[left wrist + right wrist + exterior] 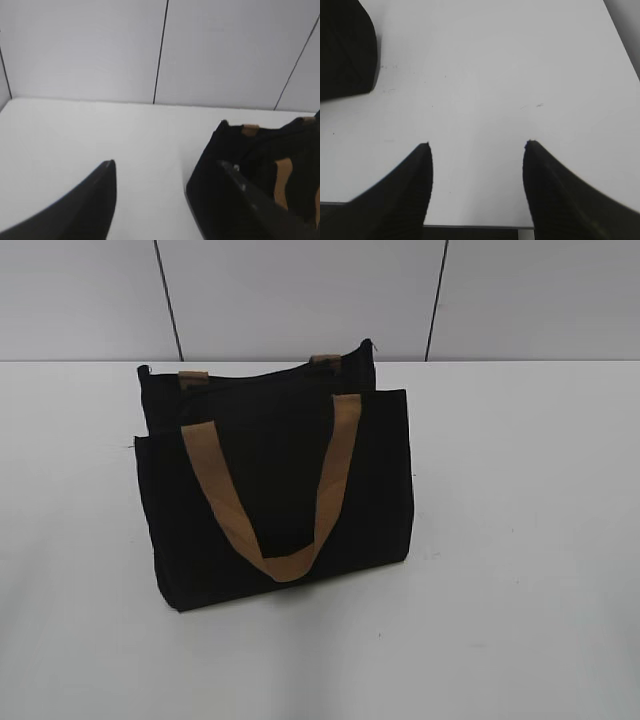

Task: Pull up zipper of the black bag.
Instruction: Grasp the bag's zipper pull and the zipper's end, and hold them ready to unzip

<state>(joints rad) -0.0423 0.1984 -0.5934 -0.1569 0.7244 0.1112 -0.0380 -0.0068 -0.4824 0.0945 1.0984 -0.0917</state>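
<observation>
The black bag [275, 495] stands upright on the white table, its front pocket panel facing me and a tan handle [285, 490] hanging down over it. The zipper line runs along its top edge [255, 367]; I cannot make out the pull tab. Neither gripper shows in the exterior view. In the left wrist view the left gripper [167, 167] is open and empty, with the bag [215, 165] to its right, behind the right finger. In the right wrist view the right gripper [477, 145] is open and empty over bare table, and a corner of the bag [345, 50] shows at upper left.
The white table [520, 540] stretches around the bag on all sides. A grey panelled wall [300, 290] stands behind it. The table's front edge [475, 226] shows under the right gripper.
</observation>
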